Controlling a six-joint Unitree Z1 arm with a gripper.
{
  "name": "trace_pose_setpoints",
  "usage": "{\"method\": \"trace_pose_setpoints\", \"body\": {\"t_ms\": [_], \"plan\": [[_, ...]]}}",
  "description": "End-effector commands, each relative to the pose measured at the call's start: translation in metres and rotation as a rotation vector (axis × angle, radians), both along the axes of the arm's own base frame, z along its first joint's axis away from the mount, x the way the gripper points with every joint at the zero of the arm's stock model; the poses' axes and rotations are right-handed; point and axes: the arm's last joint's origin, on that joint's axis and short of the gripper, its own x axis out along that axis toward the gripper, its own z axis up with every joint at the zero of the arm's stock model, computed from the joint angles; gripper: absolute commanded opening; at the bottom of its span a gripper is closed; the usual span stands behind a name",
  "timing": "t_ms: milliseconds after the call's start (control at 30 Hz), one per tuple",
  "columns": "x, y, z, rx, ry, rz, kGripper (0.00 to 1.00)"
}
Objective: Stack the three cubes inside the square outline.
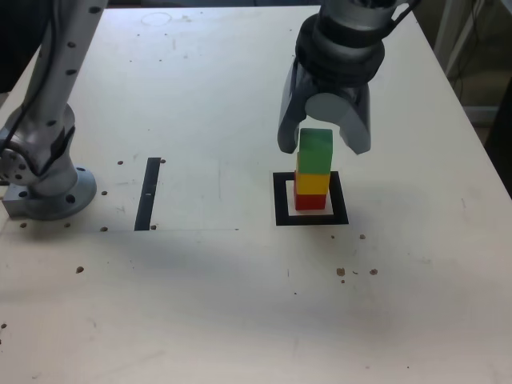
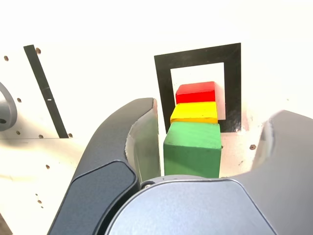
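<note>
Gripping nothing, my grey two-fingered gripper (image 1: pixel 324 148) hangs spread wide around the top of a three-block tower in the exterior view. One finger stands on each side of the small matte green cube (image 1: pixel 315 152), with a gap showing on both sides. Under it sits the small matte yellow cube (image 1: pixel 312 183), and under that the small matte red cube (image 1: pixel 310 202), which rests on the pale centre of the thick black square outline (image 1: pixel 281 200). Toward the exterior view's left, well apart from the tower, a narrow straight black strip (image 1: pixel 148 194) lies flat on the pale speckled tabletop (image 1: pixel 240 304), and my arm's round grey base (image 1: pixel 48 188) is farther left still.

From my wrist view, my gripper (image 2: pixel 210 147) straddles the green cube (image 2: pixel 192 148) with daylight between each finger and the block. Beyond it the yellow cube (image 2: pixel 194 112) and red cube (image 2: pixel 196 91) show stepped, inside the black square outline (image 2: pixel 164 83). The black strip (image 2: pixel 45 90) runs slantwise across the tabletop (image 2: pixel 107 49).
</note>
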Motion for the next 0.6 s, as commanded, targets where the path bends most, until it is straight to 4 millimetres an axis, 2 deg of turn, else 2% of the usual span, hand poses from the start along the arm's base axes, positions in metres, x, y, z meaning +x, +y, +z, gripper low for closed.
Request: {"method": "trace_pose_setpoints", "body": {"t_ms": [0, 167, 333, 433, 567], "plan": [[-0.006, 0.002, 0.010, -0.008, -0.013, 0.002, 0.99], [-0.028, -0.005, 0.044, -0.047, -0.095, -0.019, 0.99], [-0.064, -0.012, 0.082, -0.078, -0.183, -0.052, 0.99], [-0.081, -0.010, 0.090, -0.092, -0.186, -0.056, 0.99], [-0.099, -0.002, 0.090, -0.107, -0.159, -0.037, 0.99]]}}
